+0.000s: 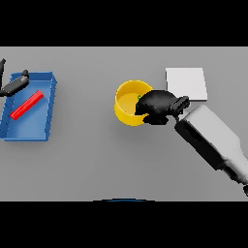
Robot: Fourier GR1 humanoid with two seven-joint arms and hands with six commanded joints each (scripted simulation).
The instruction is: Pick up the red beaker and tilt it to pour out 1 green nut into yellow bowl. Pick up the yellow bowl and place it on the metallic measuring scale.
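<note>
Right hand point(157, 106) curls on yellow bowl point(127, 104) beside scale point(186, 82); left hand point(14, 85), fingers relaxed, over blue tray point(46, 109).

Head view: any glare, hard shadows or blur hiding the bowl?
Head view: even flat light, no glare; soft-edged all over; no hard shadows on the table. The yellow bowl has a darker outer wall; the right robot hand covers its right rim; a green speck shows beside the hand.
</note>
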